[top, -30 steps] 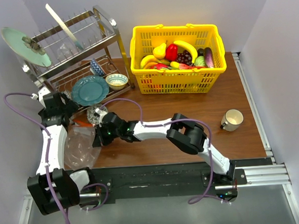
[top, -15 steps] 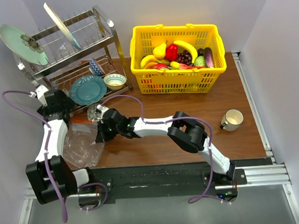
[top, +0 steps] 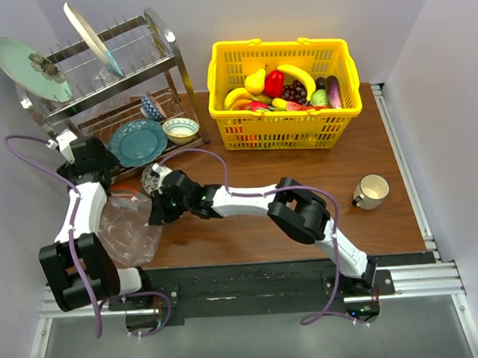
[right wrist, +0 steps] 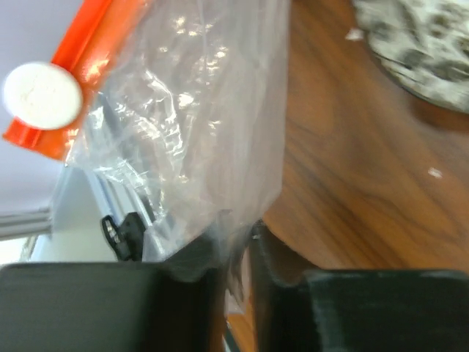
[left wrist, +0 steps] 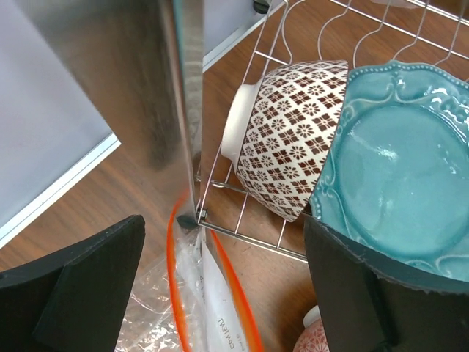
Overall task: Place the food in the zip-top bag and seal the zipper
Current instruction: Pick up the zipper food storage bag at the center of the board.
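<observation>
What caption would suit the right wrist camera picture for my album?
Right pincer pinching the clear zip-top bag, orange zipper upper left, wooden table beneath.

From my left wrist camera I see the left gripper (left wrist: 220, 257), its black fingers (left wrist: 88, 271) spread wide. The zipper (left wrist: 174, 271), a thin orange loop, and the clear zip-top bag (left wrist: 209, 308) sit between them over the wooden table (left wrist: 102, 198). Beyond stands a shiny dish rack (left wrist: 183, 95) post. On its wire shelf a brown-patterned bowl (left wrist: 289, 139) lies tipped, partly behind a teal plate (left wrist: 399, 161).
</observation>
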You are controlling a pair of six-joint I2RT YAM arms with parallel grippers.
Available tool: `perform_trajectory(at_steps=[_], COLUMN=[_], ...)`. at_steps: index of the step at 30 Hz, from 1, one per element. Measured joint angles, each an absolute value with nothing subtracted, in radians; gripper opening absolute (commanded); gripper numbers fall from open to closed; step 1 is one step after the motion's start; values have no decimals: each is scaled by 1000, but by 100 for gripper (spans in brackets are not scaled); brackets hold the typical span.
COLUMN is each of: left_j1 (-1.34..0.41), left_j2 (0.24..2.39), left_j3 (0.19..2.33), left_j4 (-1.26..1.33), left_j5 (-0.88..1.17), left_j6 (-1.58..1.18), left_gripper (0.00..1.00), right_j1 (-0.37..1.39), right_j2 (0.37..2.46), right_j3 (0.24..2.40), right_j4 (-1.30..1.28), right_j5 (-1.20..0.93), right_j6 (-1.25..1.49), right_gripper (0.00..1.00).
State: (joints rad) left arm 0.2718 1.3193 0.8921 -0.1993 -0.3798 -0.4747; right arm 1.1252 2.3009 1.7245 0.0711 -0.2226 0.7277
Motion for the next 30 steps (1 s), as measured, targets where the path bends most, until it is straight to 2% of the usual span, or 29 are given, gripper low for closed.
perform_trajectory(at_steps=[1, 5, 14, 21, 24, 30], left_j1=[273, 273, 274, 274, 274, 274], left_j2=[1319, 1319, 1315, 1121, 1082, 1161], left_j3=[892, 892, 891, 638, 574, 618], left_j4=[-197, -191, -133, 153, 250, 344], left_j5=[-376, -374, -375, -373, -376, -402], left_j6=[-472, -459, -393, -280, -231, -172], left_gripper=[96, 96, 95, 95, 92, 81], right_j1=[1126, 1129, 1133, 1133, 1133, 1133], right_j2=[2315, 2358, 2378, 2384, 2384, 2384], right_j3=[1752, 1809, 1776, 1775, 1775, 1775], right_j4=[65, 58, 103, 134, 137, 136], right_j5=[-229, -247, -265, -283, -284, -288], right_j6=[720, 700, 686, 685, 683, 671], right_gripper=[35, 35, 38, 37, 37, 36])
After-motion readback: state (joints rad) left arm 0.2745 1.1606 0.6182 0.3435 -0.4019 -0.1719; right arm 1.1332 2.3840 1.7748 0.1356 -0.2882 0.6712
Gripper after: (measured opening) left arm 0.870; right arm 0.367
